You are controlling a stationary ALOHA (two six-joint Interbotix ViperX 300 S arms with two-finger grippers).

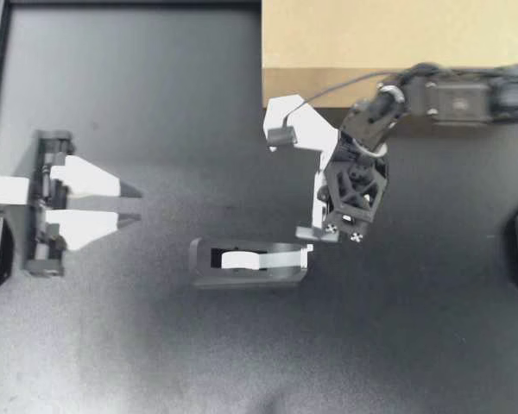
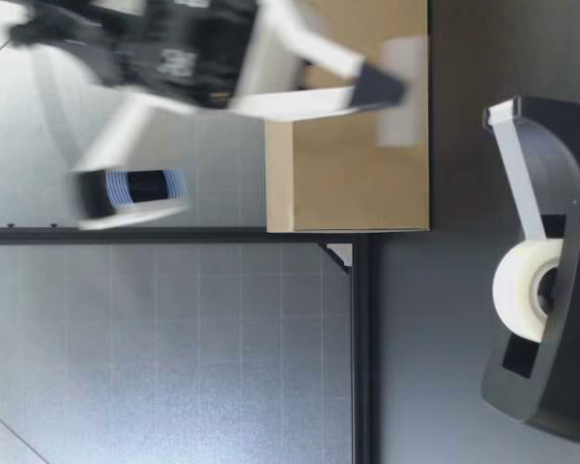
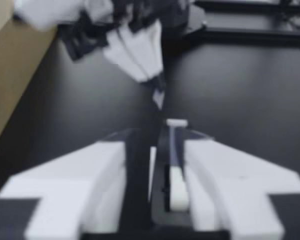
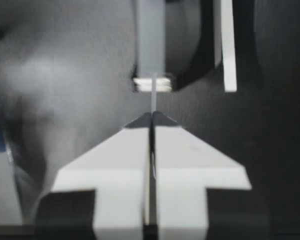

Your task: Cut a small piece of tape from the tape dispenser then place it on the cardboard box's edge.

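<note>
Top-down holdings, itemised:
- Table (image 1: pixel 138 95): dark surface, framed by a black rail
- Cardboard box (image 1: pixel 371 43): plain brown, at the far right corner of the table
- Tape dispenser (image 1: pixel 209 263): dark body lying near the table's centre, well apart from the box; white tape (image 1: pixel 276 257) runs from its roll to the right-hand end
- Right gripper (image 1: pixel 315 231): arm enters from the right past the box's near edge, tips just at the dispenser's right-hand end
- Left gripper (image 1: pixel 138 206): at the left side, white fingers slightly parted, nothing between them, well apart from the dispenser
</note>
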